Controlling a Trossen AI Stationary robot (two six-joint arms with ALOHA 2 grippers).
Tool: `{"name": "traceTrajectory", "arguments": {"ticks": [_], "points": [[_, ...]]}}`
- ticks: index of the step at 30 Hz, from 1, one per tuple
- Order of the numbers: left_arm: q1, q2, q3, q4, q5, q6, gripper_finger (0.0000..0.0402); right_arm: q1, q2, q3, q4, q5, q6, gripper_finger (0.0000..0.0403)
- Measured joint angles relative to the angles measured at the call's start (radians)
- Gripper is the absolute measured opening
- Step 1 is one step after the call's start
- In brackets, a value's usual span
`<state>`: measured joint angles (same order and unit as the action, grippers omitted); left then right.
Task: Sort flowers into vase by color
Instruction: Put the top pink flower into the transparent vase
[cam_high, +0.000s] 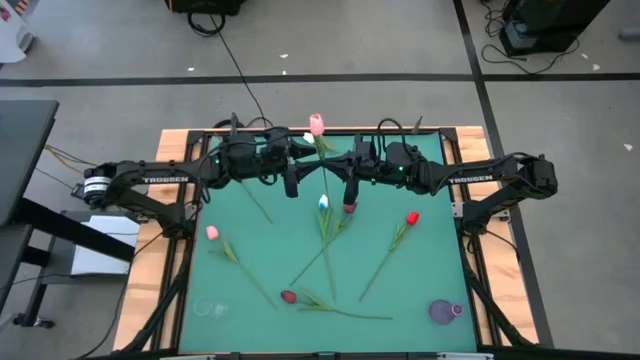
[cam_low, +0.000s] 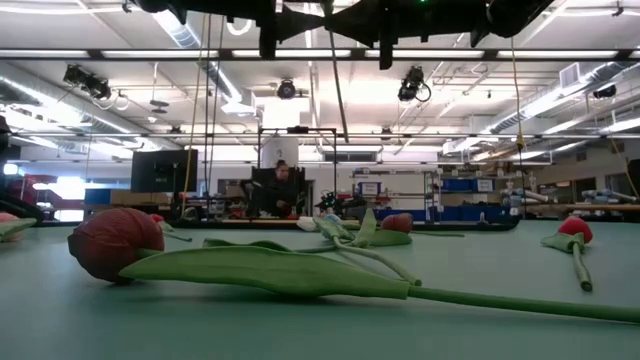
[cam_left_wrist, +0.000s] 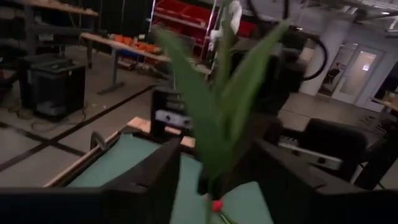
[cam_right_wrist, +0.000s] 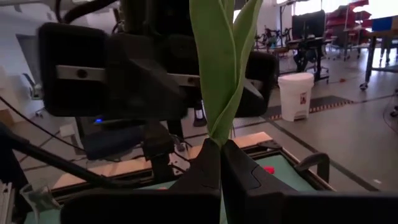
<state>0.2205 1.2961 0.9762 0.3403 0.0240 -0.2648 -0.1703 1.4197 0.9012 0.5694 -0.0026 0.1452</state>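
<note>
My right gripper (cam_right_wrist: 219, 146) is shut on a pink tulip (cam_high: 316, 124), held above the far middle of the table. Its green leaves (cam_right_wrist: 221, 56) rise above the fingers. The thin stem (cam_low: 338, 90) hangs down below both arms. My left gripper (cam_left_wrist: 214, 180) faces it, open, with a finger (cam_left_wrist: 158, 174) on either side of the leaves (cam_left_wrist: 217, 106); whether they touch I cannot tell. On the mat lie a red tulip (cam_high: 411, 217), a pink one (cam_high: 212, 232), a dark red one (cam_high: 288, 296) and others (cam_high: 330, 215) in the middle. My right gripper pinches the tulip's stem at the base of its leaves (cam_right_wrist: 216, 138) between its two fingers. The fingers come level from the table's right side, across the stem. The flower is lifted clear and stands roughly upright, head above and stem hanging below.
A purple vase (cam_high: 446, 311) stands at the near right corner of the green mat and a clear glass vase (cam_high: 208, 308) at the near left corner. In the low view the dark red tulip (cam_low: 115, 240) lies close to the near edge. A person (cam_low: 280, 185) sits far behind the table.
</note>
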Motion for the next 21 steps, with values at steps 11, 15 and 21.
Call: {"name": "traceTrajectory", "arguments": {"ticks": [11,15,21], "points": [[0.007,0.0,0.0,0.013,0.06,0.018,0.013,0.0,0.0,0.0,0.015,-0.02,-0.063,0.0013],[0.012,0.0,0.0,0.022,0.061,0.025,0.0157,0.0,0.0,0.0,0.015,-0.025,-0.07,0.0014],[0.019,0.018,0.0,0.044,0.106,0.025,0.016,0.0,0.0,0.0,0.03,-0.025,-0.094,0.0014]]}}
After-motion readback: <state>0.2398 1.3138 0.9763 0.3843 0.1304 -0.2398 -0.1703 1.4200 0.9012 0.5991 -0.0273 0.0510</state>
